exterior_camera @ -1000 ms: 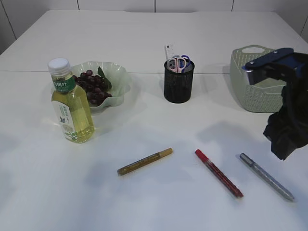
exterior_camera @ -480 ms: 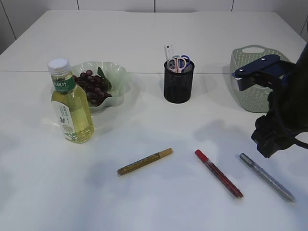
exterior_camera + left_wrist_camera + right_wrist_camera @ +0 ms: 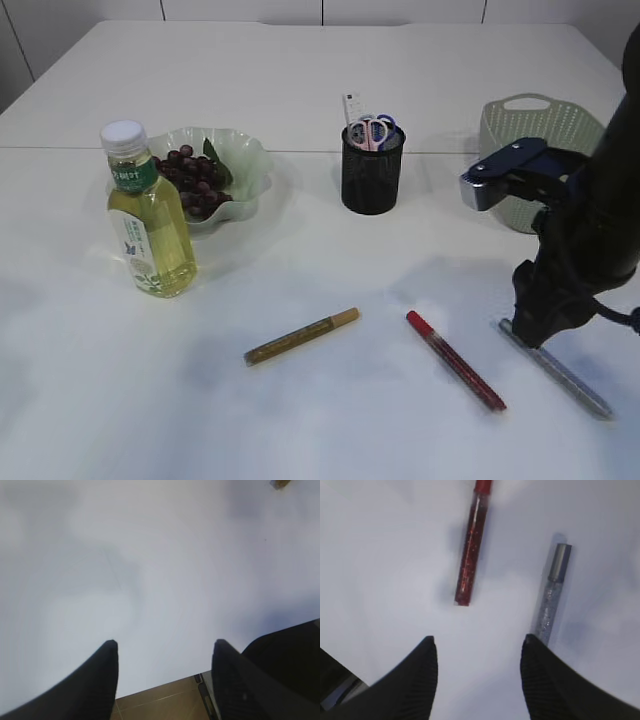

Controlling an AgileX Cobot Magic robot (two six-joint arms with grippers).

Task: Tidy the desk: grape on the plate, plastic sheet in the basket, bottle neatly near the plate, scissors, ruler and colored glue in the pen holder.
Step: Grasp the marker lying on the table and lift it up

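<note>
I'm seeing the right gripper (image 3: pixel 477 652) hanging spread and empty over the bench (image 3: pixel 300 400), silver glue (image 3: pixel 551 597) at its right finger, red glue (image 3: pixel 472 545) just left. Gold glue (image 3: pixel 302 336) is lying mid-bench. The left gripper (image 3: pixel 164 657) is sitting spread, holding nothing.

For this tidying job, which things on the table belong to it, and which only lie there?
Belong: gold glue pen, red glue pen, silver glue pen, pen holder, bottle, plate, grapes, basket.
Only lying there: nothing visible.
</note>
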